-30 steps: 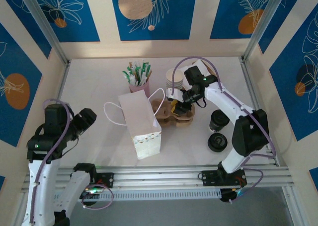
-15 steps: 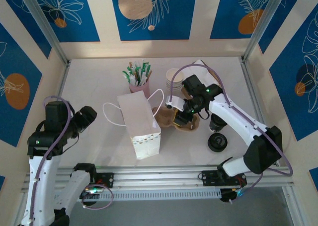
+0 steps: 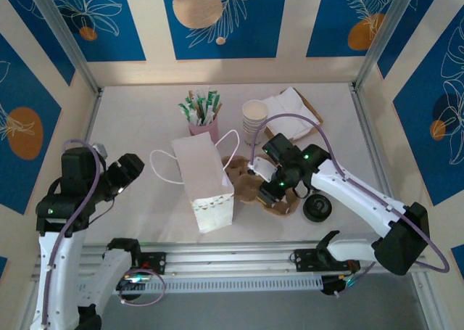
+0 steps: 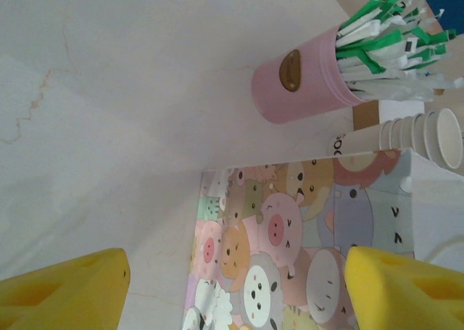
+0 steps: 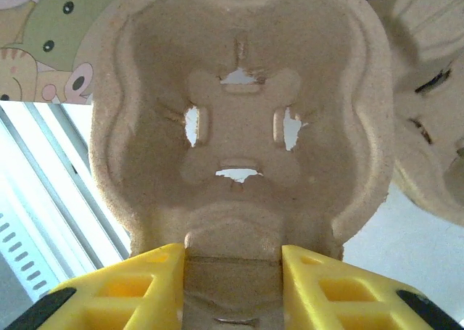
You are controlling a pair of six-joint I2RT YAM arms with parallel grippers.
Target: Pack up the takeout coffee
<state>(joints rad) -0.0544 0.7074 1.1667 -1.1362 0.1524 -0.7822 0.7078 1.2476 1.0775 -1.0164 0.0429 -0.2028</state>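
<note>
A brown pulp cup carrier (image 3: 243, 179) hangs tilted just right of the paper bag (image 3: 206, 178), and my right gripper (image 3: 270, 193) is shut on its edge. The right wrist view shows the carrier's upper side with its tab clamped in my right gripper (image 5: 232, 275) between the yellow fingers. The bag's cartoon-animal side (image 4: 304, 250) faces my left gripper (image 4: 232, 294), which is open and holds nothing. In the overhead view my left gripper (image 3: 125, 174) hovers left of the bag. A black-lidded cup (image 3: 317, 208) sits on the table right of the carrier.
A pink holder of green-and-white sticks (image 3: 203, 116) stands behind the bag, with a stack of white paper cups (image 3: 255, 120) and napkins on a board (image 3: 291, 114) to its right. The bag's white handles (image 3: 163, 167) loop out to the left and right. An aluminium rail (image 3: 254, 254) borders the near edge.
My right arm has swung toward the near edge, carrying the carrier away from the cup stack and covering the second black cup. The left arm has barely shifted.
</note>
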